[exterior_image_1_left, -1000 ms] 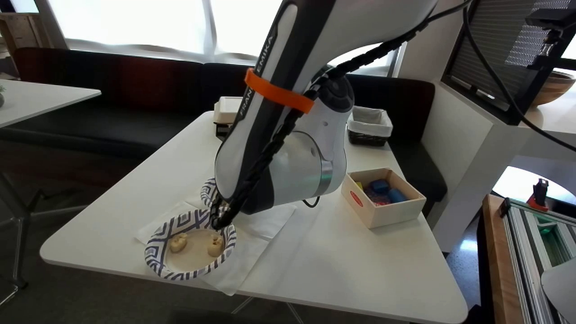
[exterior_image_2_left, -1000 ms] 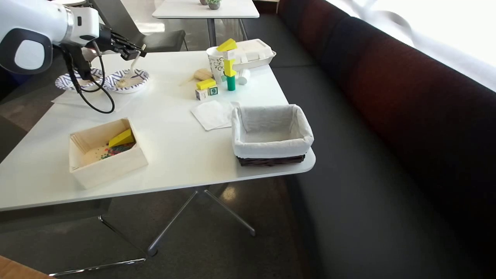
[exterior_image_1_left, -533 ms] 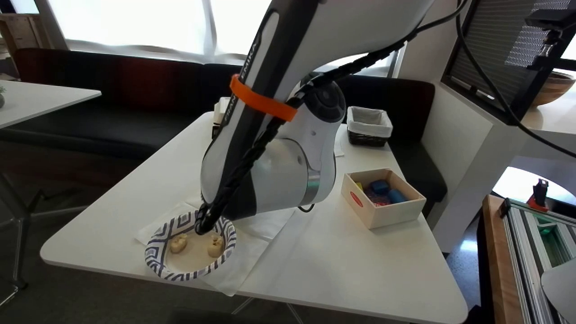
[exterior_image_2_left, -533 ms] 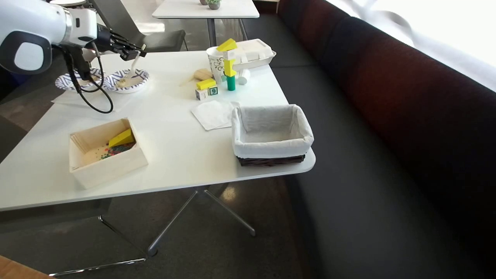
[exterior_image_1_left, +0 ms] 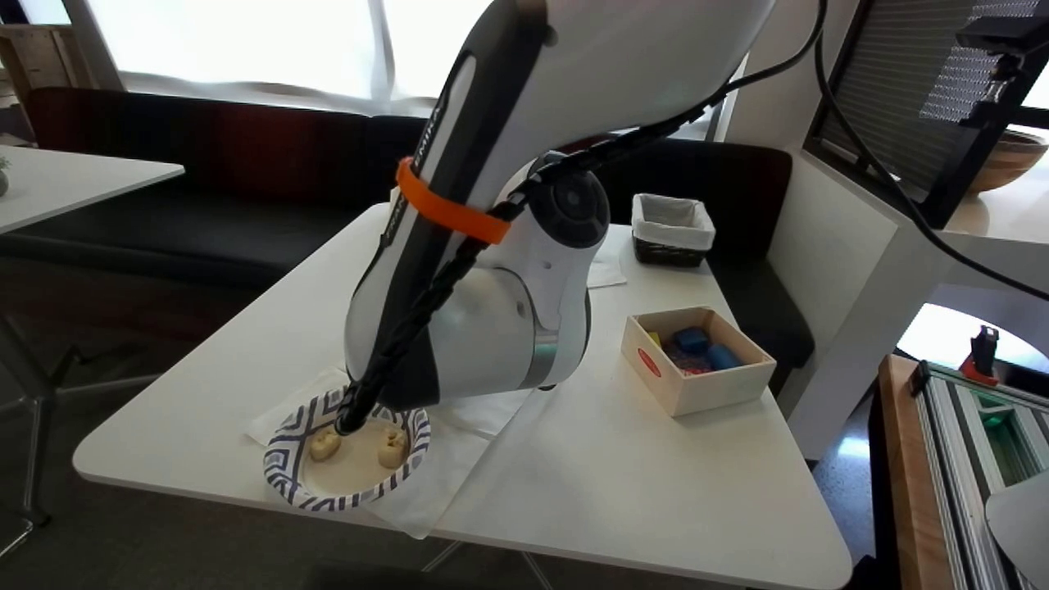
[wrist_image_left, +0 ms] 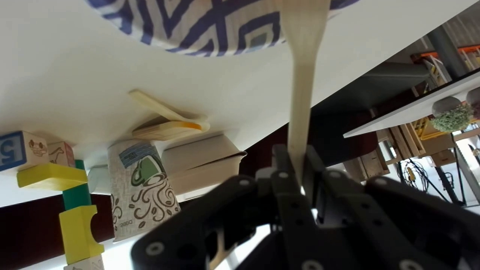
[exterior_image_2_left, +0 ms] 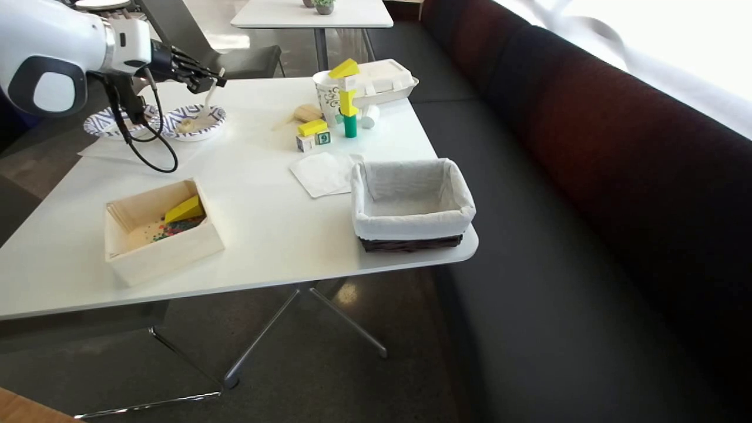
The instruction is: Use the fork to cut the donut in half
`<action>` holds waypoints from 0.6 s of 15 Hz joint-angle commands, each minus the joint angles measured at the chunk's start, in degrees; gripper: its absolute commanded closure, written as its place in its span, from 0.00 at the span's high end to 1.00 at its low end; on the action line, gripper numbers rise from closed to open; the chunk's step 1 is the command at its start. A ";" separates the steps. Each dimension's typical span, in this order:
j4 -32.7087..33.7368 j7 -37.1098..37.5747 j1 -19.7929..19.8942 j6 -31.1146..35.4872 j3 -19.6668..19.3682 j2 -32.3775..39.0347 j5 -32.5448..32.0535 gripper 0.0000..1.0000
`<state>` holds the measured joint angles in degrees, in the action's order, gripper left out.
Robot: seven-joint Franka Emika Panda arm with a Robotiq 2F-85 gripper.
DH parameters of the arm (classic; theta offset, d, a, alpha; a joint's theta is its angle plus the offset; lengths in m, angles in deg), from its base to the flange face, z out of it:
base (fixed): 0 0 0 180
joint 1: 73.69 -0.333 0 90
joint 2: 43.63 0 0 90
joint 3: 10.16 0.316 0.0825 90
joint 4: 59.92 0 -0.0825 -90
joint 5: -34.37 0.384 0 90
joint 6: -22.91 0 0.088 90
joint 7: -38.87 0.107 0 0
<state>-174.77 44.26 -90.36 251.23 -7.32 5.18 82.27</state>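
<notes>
My gripper (wrist_image_left: 298, 159) is shut on the handle of a pale wooden fork (wrist_image_left: 303, 78). The fork (exterior_image_2_left: 210, 95) slants down over the right-hand patterned plate (exterior_image_2_left: 218, 122) in an exterior view, with my gripper (exterior_image_2_left: 220, 81) above the rim. A pale lump (exterior_image_2_left: 187, 125), apparently the donut, lies on that plate, left of the fork's lower end. Whether they touch cannot be told. In the wrist view the fork head runs out at the top over the plate (wrist_image_left: 221, 26); its tines and the donut are out of view. The arm hides this plate in the view from the table's end.
A second patterned plate (exterior_image_1_left: 283, 467) holds two doughy pieces (exterior_image_1_left: 324, 443) beside the arm. White napkins (exterior_image_1_left: 459, 459) lie under it. A wooden box (exterior_image_2_left: 167, 258), a lined basket (exterior_image_2_left: 411, 226), stacked blocks (exterior_image_2_left: 349, 106), a paper cup (exterior_image_2_left: 326, 97) and a takeout box (exterior_image_2_left: 382, 79) stand on the table.
The arm has swung left and slightly down in an exterior view. The gripper and fork have shifted a little right over the plate, and the lump shows more apart from the fork.
</notes>
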 commanded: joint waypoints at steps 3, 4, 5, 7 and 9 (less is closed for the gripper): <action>2.91 -2.24 -0.96 0.84 0.37 1.94 3.12 0.03; 2.88 -2.17 -0.89 0.77 0.48 1.83 2.95 0.03; 2.75 -2.32 -0.84 0.41 0.54 1.67 3.01 0.03; 2.52 -2.64 -0.73 -0.12 0.61 1.71 2.58 0.03; 2.33 -2.99 -0.72 -0.35 0.69 1.89 2.51 0.03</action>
<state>-173.35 42.94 -90.73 251.23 -7.01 6.00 83.08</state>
